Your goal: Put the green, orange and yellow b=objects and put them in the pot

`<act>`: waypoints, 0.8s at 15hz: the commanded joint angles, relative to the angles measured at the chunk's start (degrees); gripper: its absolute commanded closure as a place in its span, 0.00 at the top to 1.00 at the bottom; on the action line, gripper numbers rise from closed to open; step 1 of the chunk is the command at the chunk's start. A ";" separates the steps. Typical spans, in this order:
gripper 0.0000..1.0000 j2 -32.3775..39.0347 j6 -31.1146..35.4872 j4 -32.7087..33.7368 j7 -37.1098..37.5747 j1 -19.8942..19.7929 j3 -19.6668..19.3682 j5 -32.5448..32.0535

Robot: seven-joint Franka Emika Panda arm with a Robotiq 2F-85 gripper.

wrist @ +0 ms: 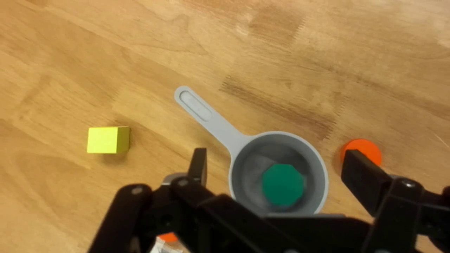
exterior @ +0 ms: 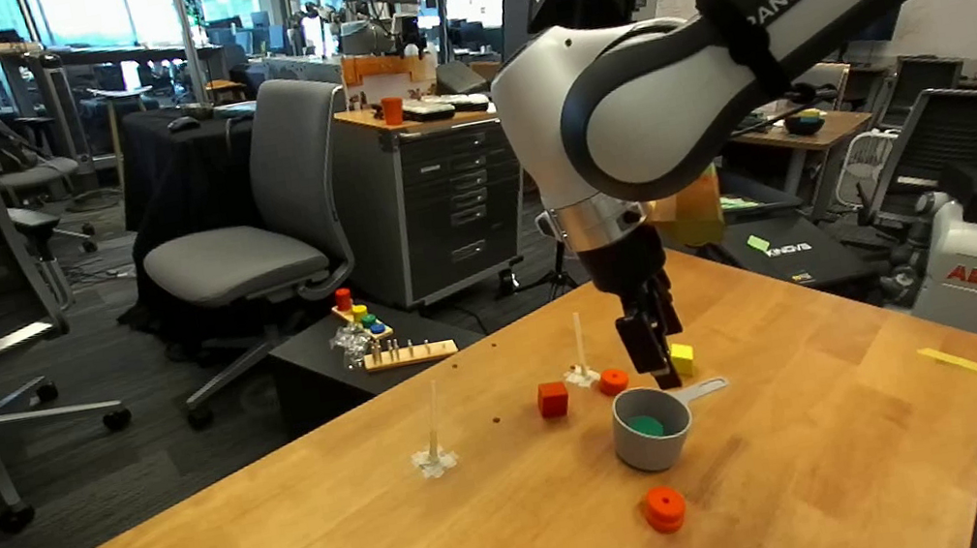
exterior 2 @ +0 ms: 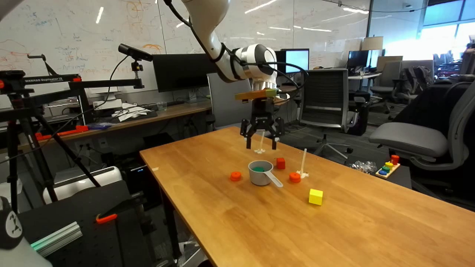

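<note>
Claw (exterior 2: 261, 142) released, fingers (wrist: 364, 179) spread well apart, raised above the tabletop (exterior 2: 241, 226); from the wrist the gray pot (wrist: 277, 140) shows between them. Pot upright, handle (wrist: 219, 126) pointing to 10 o'clock in wrist view. Green piece (wrist: 283, 184) is inside the pot, eight-sided seen from above. Yellow and orange ones still outside, on the tabletop. Yellow cube (wrist: 105, 140): about 9 o'clock of pot in wrist view, well apart from it. Orange disc (wrist: 369, 149): same view, between 2 and 3 o'clock of pot, near it, partly covered by a finger. Another orange disc (exterior 2: 295, 177): 3 o'clock of pot in an exterior view, just beside the taped foot of a pale stick (exterior 2: 304, 161); wrist view gets only a sliver of it, around 8 o'clock. Red cube (exterior 2: 281, 163): 2 o'clock of pot in an exterior view, near but apart. Second pale stick (exterior 2: 262, 140), also taped down, at 12 o'clock in an exterior view, farther back. Off the tabletop, a peg toy (exterior: 360, 314) with red, yellow, green and blue pieces lies on a low black stand (exterior: 316, 390), 10 o'clock of pot in an exterior view.
</note>
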 commanded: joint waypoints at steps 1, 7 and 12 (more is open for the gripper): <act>1.00 -2.06 0.12 -0.35 0.62 0.74 -0.81 0.15; 1.00 -1.95 -3.30 8.67 0.17 1.69 -1.99 -1.79; 1.00 1.48 -6.56 21.90 -0.23 2.22 -3.20 -1.81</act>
